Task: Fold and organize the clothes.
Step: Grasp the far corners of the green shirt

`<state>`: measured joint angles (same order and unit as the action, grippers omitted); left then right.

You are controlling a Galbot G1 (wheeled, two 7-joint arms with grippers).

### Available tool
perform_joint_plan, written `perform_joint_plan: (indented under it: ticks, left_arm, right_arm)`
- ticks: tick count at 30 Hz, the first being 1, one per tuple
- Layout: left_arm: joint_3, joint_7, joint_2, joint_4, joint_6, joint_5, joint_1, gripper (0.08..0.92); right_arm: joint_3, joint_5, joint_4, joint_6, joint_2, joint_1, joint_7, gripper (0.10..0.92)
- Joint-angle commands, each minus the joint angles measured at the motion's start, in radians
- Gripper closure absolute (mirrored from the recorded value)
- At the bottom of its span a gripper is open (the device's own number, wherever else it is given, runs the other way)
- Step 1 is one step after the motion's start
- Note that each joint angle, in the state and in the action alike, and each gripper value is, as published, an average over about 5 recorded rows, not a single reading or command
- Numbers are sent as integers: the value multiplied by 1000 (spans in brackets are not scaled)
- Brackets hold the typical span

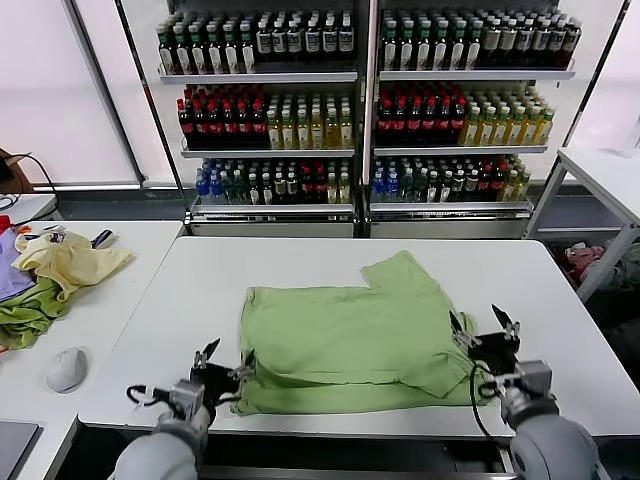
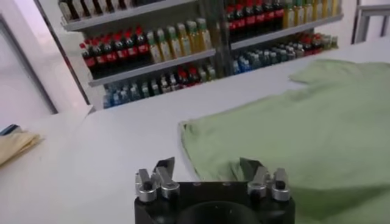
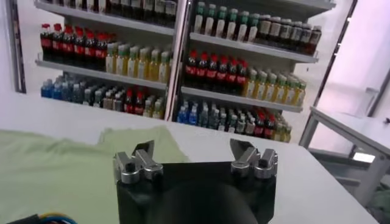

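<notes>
The light green polo shirt point(image 1: 350, 335) lies spread on the white table point(image 1: 200, 290), folded over, with one sleeve toward the far side. No collar or graphic shows. My left gripper point(image 1: 228, 362) is open at the shirt's near left corner; in the left wrist view point(image 2: 207, 169) its fingers straddle the shirt's edge point(image 2: 292, 122). My right gripper point(image 1: 483, 330) is open at the shirt's near right edge; in the right wrist view point(image 3: 192, 152) the shirt point(image 3: 55, 170) lies beside it.
A second table at the left holds a pale yellow garment point(image 1: 65, 262), a darker green cloth point(image 1: 25, 315) and a white mouse point(image 1: 67, 369). Shelves of bottles point(image 1: 370, 100) stand behind. A white table frame point(image 1: 600, 190) stands at the right.
</notes>
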<state>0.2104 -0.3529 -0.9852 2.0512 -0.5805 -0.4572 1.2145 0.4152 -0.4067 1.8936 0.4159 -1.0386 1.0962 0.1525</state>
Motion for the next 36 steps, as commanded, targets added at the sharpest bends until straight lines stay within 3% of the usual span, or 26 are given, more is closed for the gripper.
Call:
perform_joint_plan:
  ticks: [1,9,19,36]
  left_arm:
    - [-136,-7,-64,-397,0,-98,-461,187]
    - [-196,-13,-141,-604,-1,-116,-608,177]
    - [-236,-8,-205,-731,-2,-122,-675,177]
    - [-232,-2,-173,-660,-4,-182,-573,177]
  right_arm:
    - [-192,-53,-321,47,1,-404,17,203]
    - [-268,-71,-586,64,-76,-587,0,203]
    - [-308,-44,-872,64,-175,-712,-17,203]
    - [-307,-16,-1034,88,-276,-744,-118,204]
